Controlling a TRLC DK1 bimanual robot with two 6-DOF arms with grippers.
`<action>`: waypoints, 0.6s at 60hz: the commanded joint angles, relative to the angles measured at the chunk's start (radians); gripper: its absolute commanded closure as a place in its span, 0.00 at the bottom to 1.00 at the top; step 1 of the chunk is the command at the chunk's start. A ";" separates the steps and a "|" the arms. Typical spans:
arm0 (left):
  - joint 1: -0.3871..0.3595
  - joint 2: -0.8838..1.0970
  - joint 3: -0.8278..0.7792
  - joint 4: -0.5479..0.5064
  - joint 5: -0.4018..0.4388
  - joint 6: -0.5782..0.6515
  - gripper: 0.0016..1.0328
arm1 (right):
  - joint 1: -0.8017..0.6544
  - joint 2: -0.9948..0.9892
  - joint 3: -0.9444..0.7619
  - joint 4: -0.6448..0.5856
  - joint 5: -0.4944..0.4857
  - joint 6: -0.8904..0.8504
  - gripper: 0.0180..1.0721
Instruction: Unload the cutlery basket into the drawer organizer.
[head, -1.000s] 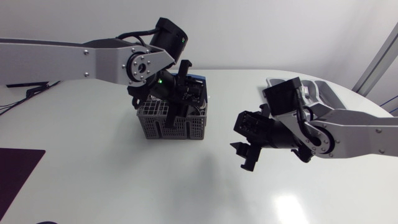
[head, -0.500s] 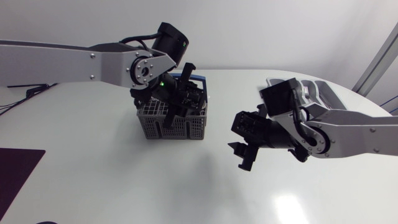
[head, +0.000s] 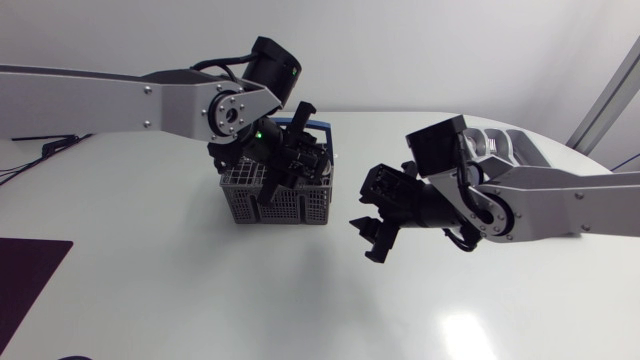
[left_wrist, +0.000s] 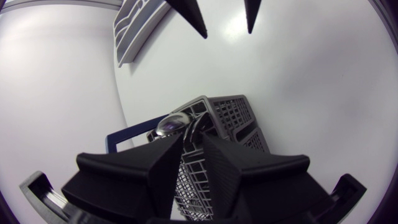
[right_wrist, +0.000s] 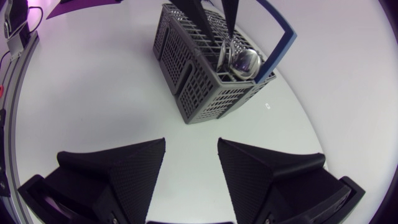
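Table (head: 200, 300): white, and it carries everything below.
Left arm (head: 120, 95): comes in from its side and bends down over the basket.
Right arm (head: 560, 205): comes in from its side, with its wrist near the table's middle, off to the side of the basket.
Drawer organizer (left_wrist: 132, 28): pale and ribbed, well apart from the basket at the far side of the table. The left wrist view shows it plainly. In the head view the right arm covers most of it.
Cutlery basket (head: 290, 205): dark grey mesh, upright under the left arm. The right wrist view shows its blue handle (right_wrist: 283, 46) along one side.
Right gripper (right_wrist: 191, 142): jaws wide apart with nothing between them, above bare table and pointed at the basket. The left wrist view sees its two tips from the other side.
Left gripper (left_wrist: 193, 142): down in the basket beside the spoon. No view shows whether it has hold of anything.
Spoon (right_wrist: 244, 62): shiny, bowl up in a basket compartment. The head view hides it under the left gripper.
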 joint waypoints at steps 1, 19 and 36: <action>0.007 0.003 -0.049 0.003 0.011 0.048 0.74 | 0.006 0.028 0.028 0.013 -0.008 0.032 0.40; 0.009 -0.018 -0.066 0.004 0.022 0.054 0.75 | 0.015 0.043 0.022 0.024 -0.008 0.041 0.40; 0.033 -0.006 -0.054 0.033 0.023 0.078 0.75 | 0.016 0.049 0.017 0.039 -0.008 0.038 0.40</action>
